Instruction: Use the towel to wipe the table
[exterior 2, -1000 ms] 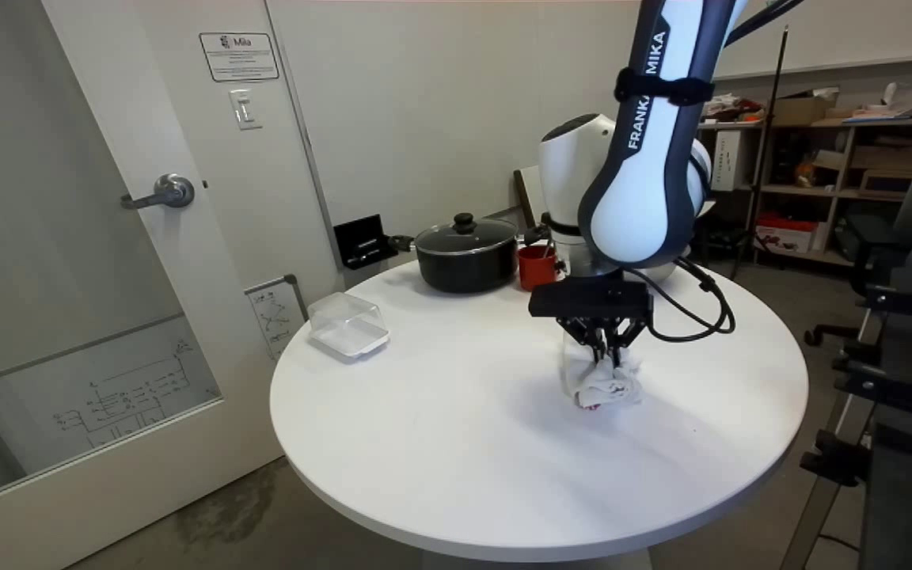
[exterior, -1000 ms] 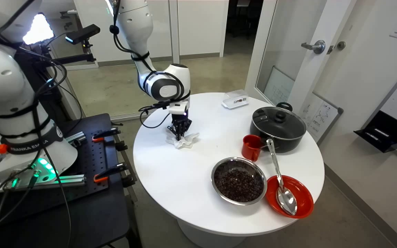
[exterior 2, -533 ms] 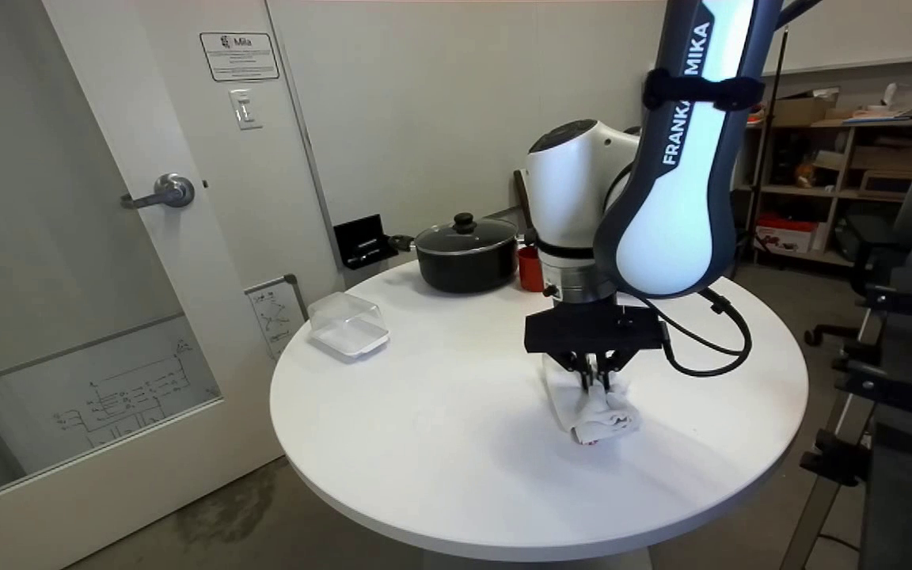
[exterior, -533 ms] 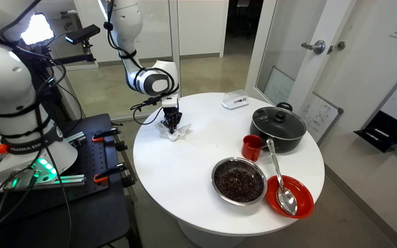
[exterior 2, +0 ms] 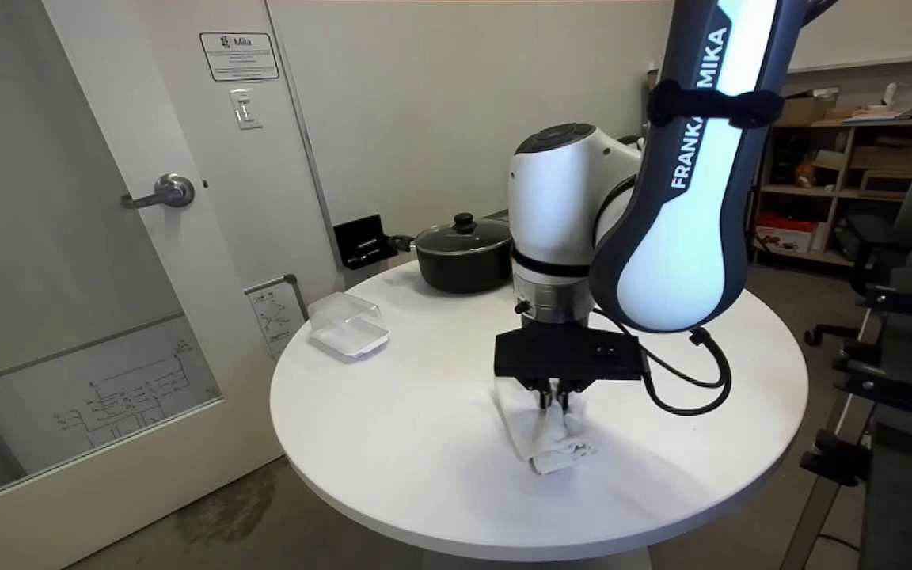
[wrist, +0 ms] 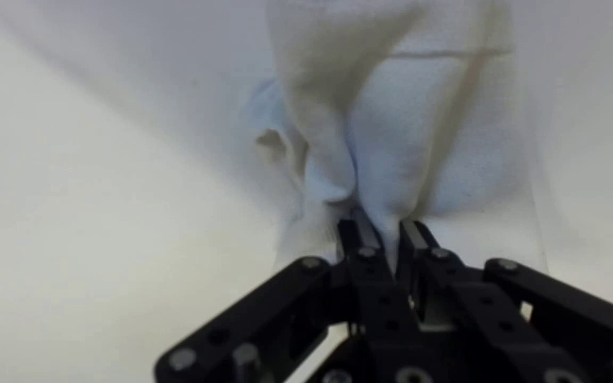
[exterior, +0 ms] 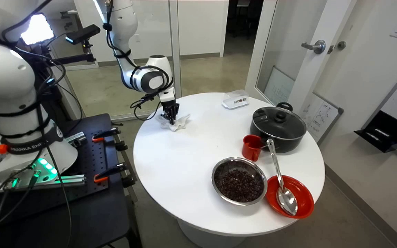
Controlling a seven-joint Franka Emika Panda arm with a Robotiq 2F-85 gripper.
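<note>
Gripper pinching a fold of the towel, which lies on the table. Step 1, grasping, is complete; step 2, wiping, appears under way — the area left cannot be told.

A small, white, soft cloth towel is bunched in creases, pinched up along one fold, its loose parts spread on a large, round, smooth white table, near the rim.
</note>
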